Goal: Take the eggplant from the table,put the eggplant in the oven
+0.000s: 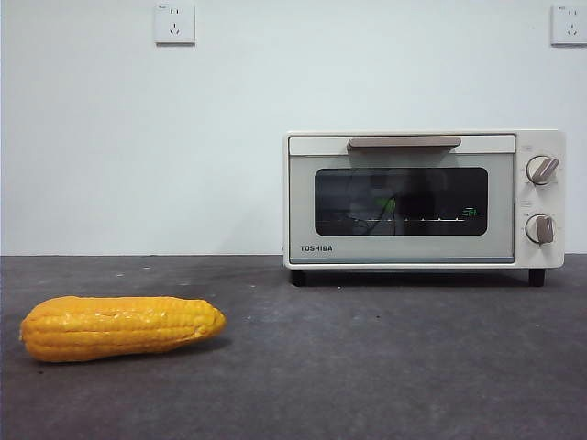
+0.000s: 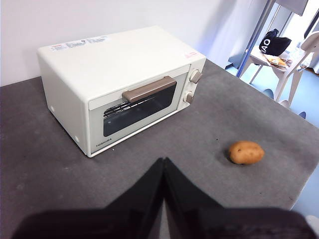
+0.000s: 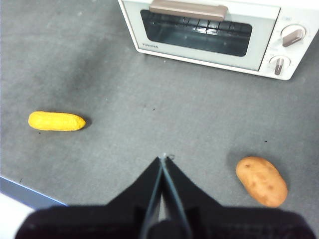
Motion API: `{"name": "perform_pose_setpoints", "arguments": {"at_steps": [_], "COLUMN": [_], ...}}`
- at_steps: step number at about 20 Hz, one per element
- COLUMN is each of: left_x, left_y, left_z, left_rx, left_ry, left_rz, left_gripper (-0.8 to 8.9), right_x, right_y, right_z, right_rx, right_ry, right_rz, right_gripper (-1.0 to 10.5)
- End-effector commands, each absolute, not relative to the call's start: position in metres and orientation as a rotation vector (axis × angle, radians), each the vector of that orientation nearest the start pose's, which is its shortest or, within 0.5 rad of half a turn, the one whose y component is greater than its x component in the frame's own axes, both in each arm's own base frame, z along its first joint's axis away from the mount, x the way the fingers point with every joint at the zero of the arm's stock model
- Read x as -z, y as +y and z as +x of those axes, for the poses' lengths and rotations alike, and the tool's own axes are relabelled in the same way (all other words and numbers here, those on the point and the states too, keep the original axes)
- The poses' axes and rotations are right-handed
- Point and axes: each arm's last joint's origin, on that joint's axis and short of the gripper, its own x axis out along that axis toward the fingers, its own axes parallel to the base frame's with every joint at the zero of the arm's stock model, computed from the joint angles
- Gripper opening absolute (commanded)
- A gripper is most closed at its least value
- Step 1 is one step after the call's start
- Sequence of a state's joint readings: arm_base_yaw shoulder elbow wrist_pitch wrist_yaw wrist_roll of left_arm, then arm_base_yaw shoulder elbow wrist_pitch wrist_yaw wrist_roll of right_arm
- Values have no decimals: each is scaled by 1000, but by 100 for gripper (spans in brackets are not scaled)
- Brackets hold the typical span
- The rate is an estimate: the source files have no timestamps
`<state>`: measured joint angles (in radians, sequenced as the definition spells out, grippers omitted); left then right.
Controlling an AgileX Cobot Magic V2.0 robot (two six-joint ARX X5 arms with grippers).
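- I cannot find the eggplant lying anywhere on the table (image 1: pixel 385 367) in any of my three views; through the dark glass of the oven (image 1: pixel 424 198) the front view shows only a small green patch (image 1: pixel 389 205) behind the door, too dim for me to say what it is or which way it points.
- The oven door is shut in all views, its beige handle (image 1: pixel 404 142) across the top and two knobs (image 1: pixel 542 170) on the side panel.
- My left gripper (image 2: pixel 164 160) hangs above the table in front of the oven, jaws pressed together to a point and pinching nothing.
- My right gripper (image 3: pixel 163 158) also hangs above bare table, jaws closed together and empty.
- A corn cob (image 1: pixel 122 327) lies on the table well apart from the oven; in the front view its long axis runs across the picture, with the narrower end towards the oven side.
- The right wrist view shows the cob and a potato (image 3: pixel 261 180) together, one to either side of the closed jaws.
- The left wrist view shows the potato (image 2: pixel 246 152) but not the cob, and also the oven's top and a white chair (image 2: pixel 294 55) beyond the table edge.
- The front view misses the potato and both grippers, but shows two wall sockets (image 1: pixel 174 23) above.
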<state>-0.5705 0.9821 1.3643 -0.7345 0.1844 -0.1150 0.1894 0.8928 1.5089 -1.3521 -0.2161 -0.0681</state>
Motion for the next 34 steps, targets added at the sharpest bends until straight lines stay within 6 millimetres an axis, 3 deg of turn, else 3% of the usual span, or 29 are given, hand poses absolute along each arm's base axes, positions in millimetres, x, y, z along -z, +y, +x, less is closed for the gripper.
{"name": "perform_pose_setpoints", "arguments": {"at_steps": [1,10,15,19,25,28,34], "left_x": [-437,-439,-446,-451,-452,-428,-336], "left_y": [-96,-96,-96,-72,-35,-22,-11], "left_z": [139,140,143,142,121,106,85], "left_rx": [729,738,662,467,367,279,197], "left_ry": [395,354,246,183,44,-84,-73], "left_rz": [-28,13,76,173,140,130,117], "left_gripper": [-4,-4,-4,-4,-4,-4,-4], "right_x": [-431,-420,-404,-391,-381,-383,-393], "right_y": [24,32,40,46,53,55,57], "right_z": [94,131,173,203,242,254,264], "right_rx": [-414,-411,-408,-406,-408,-410,-413], "right_ry": [773,890,994,1032,950,866,717], "right_rz": [-58,-55,-53,-52,-54,-56,-59], "right_gripper": [1,1,1,1,1,1,1]}}
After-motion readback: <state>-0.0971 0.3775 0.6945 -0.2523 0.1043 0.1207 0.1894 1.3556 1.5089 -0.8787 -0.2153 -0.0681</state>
